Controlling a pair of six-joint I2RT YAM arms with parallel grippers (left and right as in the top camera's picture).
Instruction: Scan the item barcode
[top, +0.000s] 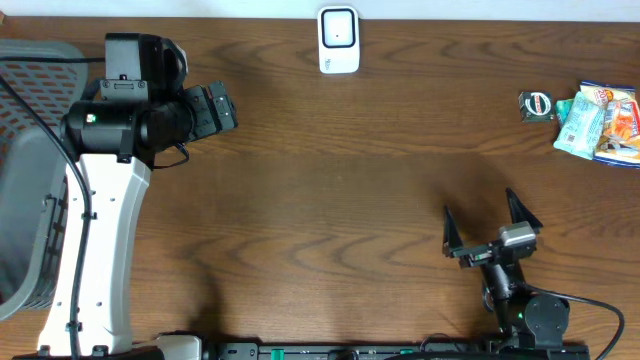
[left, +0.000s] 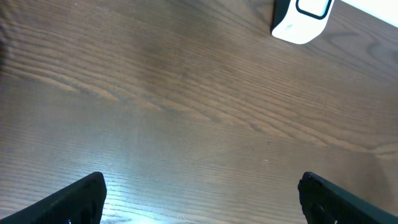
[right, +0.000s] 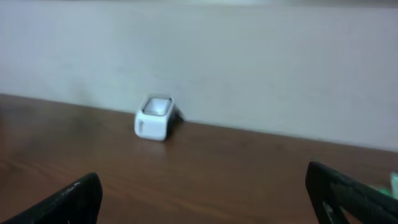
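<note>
A white barcode scanner stands at the table's far edge, and it also shows in the left wrist view as the scanner and in the right wrist view as the scanner. The items, a pile of snack packets with a small dark pack beside it, lie at the far right. My left gripper hovers at the upper left, open and empty. Near the front edge my right gripper stands open with nothing between its fingers, well short of the packets.
A grey mesh basket sits on the table's left side, beside the left arm's white base. A pale wall rises behind the table's far edge.
</note>
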